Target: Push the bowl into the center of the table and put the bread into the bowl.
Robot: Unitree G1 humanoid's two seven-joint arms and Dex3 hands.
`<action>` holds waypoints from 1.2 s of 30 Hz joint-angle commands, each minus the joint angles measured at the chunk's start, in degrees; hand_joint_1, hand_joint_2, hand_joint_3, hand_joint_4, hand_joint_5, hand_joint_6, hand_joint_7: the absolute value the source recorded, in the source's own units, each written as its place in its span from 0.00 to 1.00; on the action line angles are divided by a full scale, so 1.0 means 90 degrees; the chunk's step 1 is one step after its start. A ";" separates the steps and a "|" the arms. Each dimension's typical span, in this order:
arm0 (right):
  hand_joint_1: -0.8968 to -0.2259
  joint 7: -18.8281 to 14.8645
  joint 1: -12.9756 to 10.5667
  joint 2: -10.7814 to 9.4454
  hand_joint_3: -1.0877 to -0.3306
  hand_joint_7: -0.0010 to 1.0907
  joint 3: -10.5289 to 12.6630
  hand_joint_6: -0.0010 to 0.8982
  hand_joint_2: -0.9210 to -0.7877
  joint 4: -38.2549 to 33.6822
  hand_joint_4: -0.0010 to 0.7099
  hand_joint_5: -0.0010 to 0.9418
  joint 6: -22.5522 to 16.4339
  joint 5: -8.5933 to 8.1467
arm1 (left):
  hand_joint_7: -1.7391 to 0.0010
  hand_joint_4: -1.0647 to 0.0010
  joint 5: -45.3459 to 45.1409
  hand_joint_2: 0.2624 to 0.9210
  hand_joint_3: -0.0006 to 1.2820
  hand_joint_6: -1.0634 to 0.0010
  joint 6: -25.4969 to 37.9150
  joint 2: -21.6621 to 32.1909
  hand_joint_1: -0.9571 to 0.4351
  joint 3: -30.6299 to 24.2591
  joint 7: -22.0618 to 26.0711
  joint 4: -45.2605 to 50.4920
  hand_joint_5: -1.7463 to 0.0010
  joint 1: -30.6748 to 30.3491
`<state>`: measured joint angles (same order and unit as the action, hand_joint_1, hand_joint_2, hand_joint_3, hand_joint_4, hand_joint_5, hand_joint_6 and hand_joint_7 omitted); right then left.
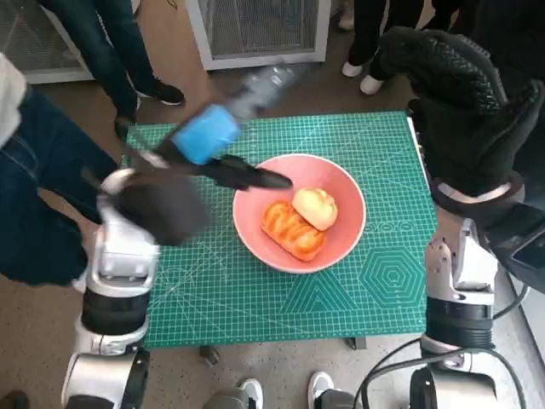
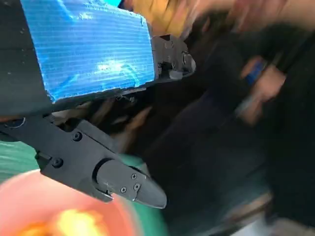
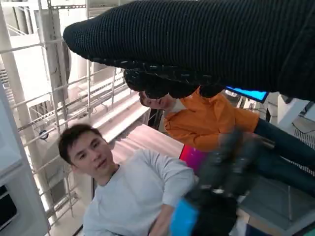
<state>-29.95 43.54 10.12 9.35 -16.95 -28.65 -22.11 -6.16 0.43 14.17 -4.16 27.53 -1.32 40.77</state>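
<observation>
Two breads lie in the pink bowl in the middle of the green table.

The table [image 1: 255,290] holds the bowl [image 1: 345,234] near its center. In the bowl, the long orange bread [image 1: 294,230] points from upper left to lower right; the small pale bread [image 1: 316,207] touches its upper right side. The left hand [image 1: 217,158] hangs over the bowl's left rim, fingers apart, holding nothing. The right hand [image 1: 464,106] is raised right of the bowl; I cannot tell its grip.

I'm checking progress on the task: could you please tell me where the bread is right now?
In the head view, the bread lies inside the pink bowl near the middle of the green mat, just right of the left robot hand.
</observation>
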 commanded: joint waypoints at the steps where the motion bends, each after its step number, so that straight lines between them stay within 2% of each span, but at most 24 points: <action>1: 0.33 0.0019 0.0071 -0.0013 0.42 0.39 0.0035 0.25 0.00 -0.0158 0.47 0.00 0.0056 -0.0013 | 0.94 1.00 0.0832 0.95 0.03 0.95 -0.0454 -0.0330 0.22 -0.0410 -0.0407 0.0106 1.00 -0.0284; 13: 0.38 0.0072 0.0221 -0.0099 0.42 0.39 -0.0001 0.25 0.00 -0.0305 0.47 0.00 -0.0054 0.0081 | 0.93 0.98 0.1875 0.98 0.02 0.94 -0.0956 -0.0698 0.31 -0.0839 -0.1159 0.0679 0.99 -0.0965; 23: 0.37 0.0052 0.0304 -0.0112 0.42 0.39 -0.0022 0.25 0.00 -0.0401 0.47 0.00 -0.0134 0.0114 | 0.91 0.92 0.2068 0.98 0.01 0.90 -0.1231 -0.0775 0.36 -0.0815 -0.1488 0.0890 0.98 -0.1323; 36: 0.38 -0.0007 0.0404 -0.0096 0.42 0.39 -0.0007 0.25 0.00 -0.0575 0.47 0.00 -0.0218 0.0127 | 0.91 0.88 0.1999 1.00 0.02 0.86 -0.1277 -0.0850 0.38 -0.0717 -0.1788 0.1024 0.99 -0.1488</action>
<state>-29.56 46.96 9.00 9.21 -21.08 -30.54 -21.19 12.08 -9.87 6.72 -11.00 12.37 6.64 27.78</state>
